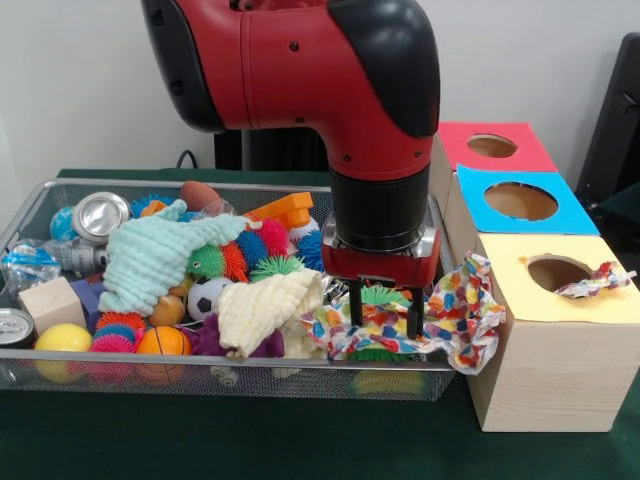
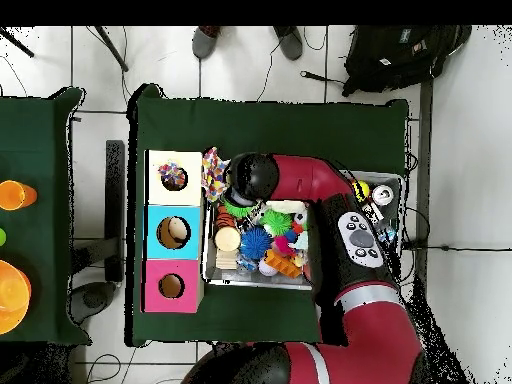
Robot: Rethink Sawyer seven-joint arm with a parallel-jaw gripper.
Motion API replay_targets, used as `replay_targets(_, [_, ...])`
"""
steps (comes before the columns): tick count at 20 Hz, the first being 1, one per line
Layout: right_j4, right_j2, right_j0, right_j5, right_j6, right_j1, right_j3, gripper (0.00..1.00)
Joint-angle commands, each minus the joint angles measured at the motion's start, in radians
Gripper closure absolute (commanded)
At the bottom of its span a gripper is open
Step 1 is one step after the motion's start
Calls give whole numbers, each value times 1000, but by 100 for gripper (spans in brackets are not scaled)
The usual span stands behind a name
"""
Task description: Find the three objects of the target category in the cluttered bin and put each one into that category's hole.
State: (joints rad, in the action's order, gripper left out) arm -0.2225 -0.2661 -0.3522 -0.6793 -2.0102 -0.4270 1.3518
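Search-and-grasp step: gripper [image 1: 386,313] lowered, jaws apart astride patterned cloth on green spiky ball [image 1: 384,296] at wire bin [image 1: 240,381] end. Next: closing, lifting toward yellow hole [image 1: 557,271].

A black backpack [image 2: 405,55] lies on the white tiled floor [image 2: 460,180] beyond the green table. A person's two grey shoes [image 2: 247,41] stand at the picture's top edge. A neighbouring green table [image 2: 40,120] carries orange plastic dishes [image 2: 12,285] (only partly in view).
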Motion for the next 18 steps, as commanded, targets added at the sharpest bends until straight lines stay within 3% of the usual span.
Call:
replay_targets(1, [-38,-85,-25,65,79,38,85,0])
replay_targets(8, [-56,-86,-25,95,70,43,102,0])
replay_targets(9, [-57,-86,-30,135,41,39,117,100])
replay_targets(13, [-51,-79,-29,169,3,29,132,100])
replay_targets(18, [-41,-82,-37,157,19,20,135,100])
